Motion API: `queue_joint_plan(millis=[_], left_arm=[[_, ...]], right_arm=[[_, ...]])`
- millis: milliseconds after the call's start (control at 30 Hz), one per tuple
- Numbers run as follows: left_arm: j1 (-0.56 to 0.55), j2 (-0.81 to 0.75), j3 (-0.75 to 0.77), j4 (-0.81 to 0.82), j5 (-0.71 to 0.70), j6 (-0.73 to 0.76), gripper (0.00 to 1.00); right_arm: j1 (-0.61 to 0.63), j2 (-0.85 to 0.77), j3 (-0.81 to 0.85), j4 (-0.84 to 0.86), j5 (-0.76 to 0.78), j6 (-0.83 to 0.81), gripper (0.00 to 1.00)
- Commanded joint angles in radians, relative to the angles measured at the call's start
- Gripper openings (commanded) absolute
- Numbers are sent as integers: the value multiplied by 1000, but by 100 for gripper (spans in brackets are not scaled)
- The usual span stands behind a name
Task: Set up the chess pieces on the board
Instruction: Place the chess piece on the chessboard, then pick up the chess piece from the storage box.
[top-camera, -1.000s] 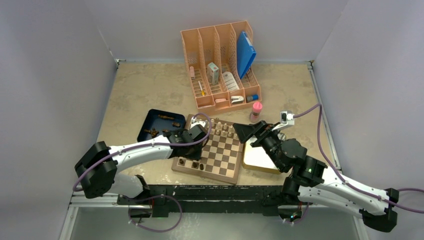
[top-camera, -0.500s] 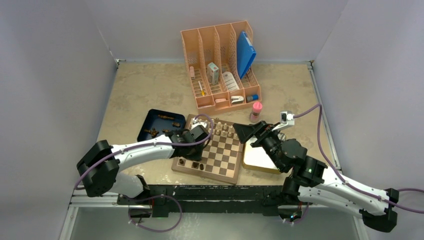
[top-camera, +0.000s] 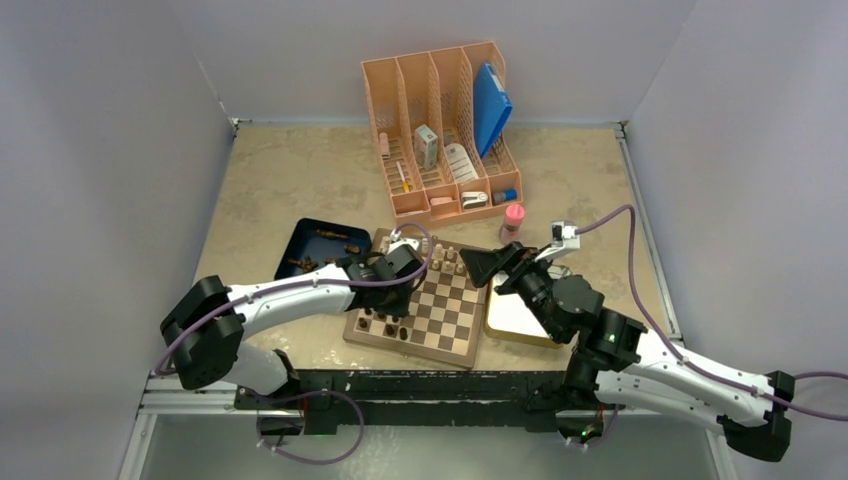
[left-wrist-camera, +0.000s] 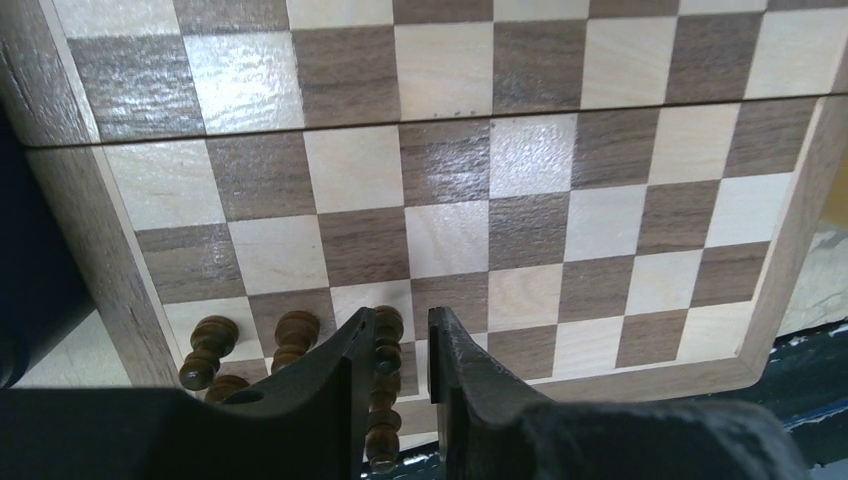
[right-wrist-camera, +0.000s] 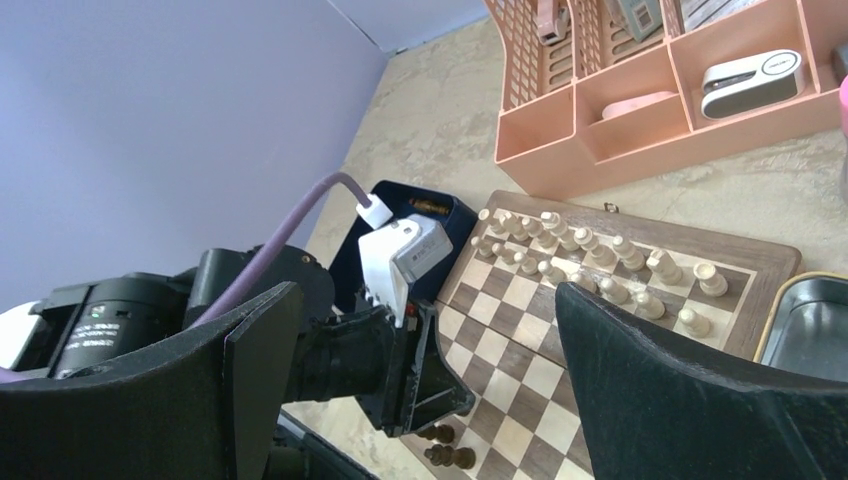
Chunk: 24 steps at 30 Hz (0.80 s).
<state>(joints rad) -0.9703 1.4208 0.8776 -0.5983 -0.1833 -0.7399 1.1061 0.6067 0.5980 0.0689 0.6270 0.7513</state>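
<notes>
- Left wrist view: left claw (left-wrist-camera: 400, 316) narrowly apart; dark chess piece (left-wrist-camera: 388, 330) stands between its tips, on the board (left-wrist-camera: 450, 230).
- Right claw (right-wrist-camera: 425, 300): wide apart, empty.

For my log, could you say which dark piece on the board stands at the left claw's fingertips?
The dark piece framed by the left claw tips; two others stand clear alongside.

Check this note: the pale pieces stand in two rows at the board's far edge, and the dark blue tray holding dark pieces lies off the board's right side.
Wrong side: the dark blue tray lies left of the board, as the top external view shows. The pale pieces do stand in two rows at the far edge, and dark pieces lie in the tray.
</notes>
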Motion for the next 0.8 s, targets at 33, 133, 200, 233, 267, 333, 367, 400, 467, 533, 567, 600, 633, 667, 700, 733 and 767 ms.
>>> queue_joint_plan(millis=[33, 133, 200, 233, 267, 333, 367, 400, 467, 533, 567, 600, 633, 667, 700, 733, 767], left_arm=[[-5, 3, 107, -19, -46, 17, 26], [2, 8, 162, -41, -67, 28, 27], [21, 14, 197, -61, -71, 38, 27], [35, 17, 213, -70, -68, 46, 27], [51, 17, 227, -76, -65, 57, 27], [83, 11, 246, -93, -76, 78, 27], [106, 6, 249, -100, -85, 84, 27], [139, -1, 250, -110, -82, 89, 27], [211, -23, 254, -135, -65, 96, 27], [267, -57, 259, -159, -79, 104, 28], [291, -77, 261, -172, -99, 98, 29], [314, -96, 265, -184, -124, 88, 32], [336, -118, 264, -187, -151, 77, 36], [355, -138, 256, -177, -173, 66, 41], [378, -163, 239, -152, -183, 63, 44], [395, -190, 213, -114, -184, 61, 47], [405, -216, 179, -70, -181, 54, 49]], right_arm=[[3, 22, 16, 48, -10, -12, 99], [3, 21, 6, 51, -23, -13, 99], [3, 23, 0, 54, -36, -15, 99], [3, 24, -3, 57, -43, -17, 99], [3, 26, -3, 58, -49, -18, 99], [3, 32, -4, 61, -54, -20, 99], [3, 36, -5, 62, -56, -20, 99], [3, 39, -6, 64, -57, -20, 99], [2, 47, -5, 72, -65, -24, 99], [2, 55, -2, 84, -73, -32, 99], [3, 58, -1, 91, -78, -38, 99], [3, 61, -1, 99, -84, -43, 99], [3, 67, -1, 106, -92, -46, 99], [3, 73, 1, 112, -97, -49, 99], [3, 79, 2, 113, -99, -51, 99], [3, 84, 6, 113, -102, -53, 99], [2, 87, 8, 111, -102, -55, 99]])
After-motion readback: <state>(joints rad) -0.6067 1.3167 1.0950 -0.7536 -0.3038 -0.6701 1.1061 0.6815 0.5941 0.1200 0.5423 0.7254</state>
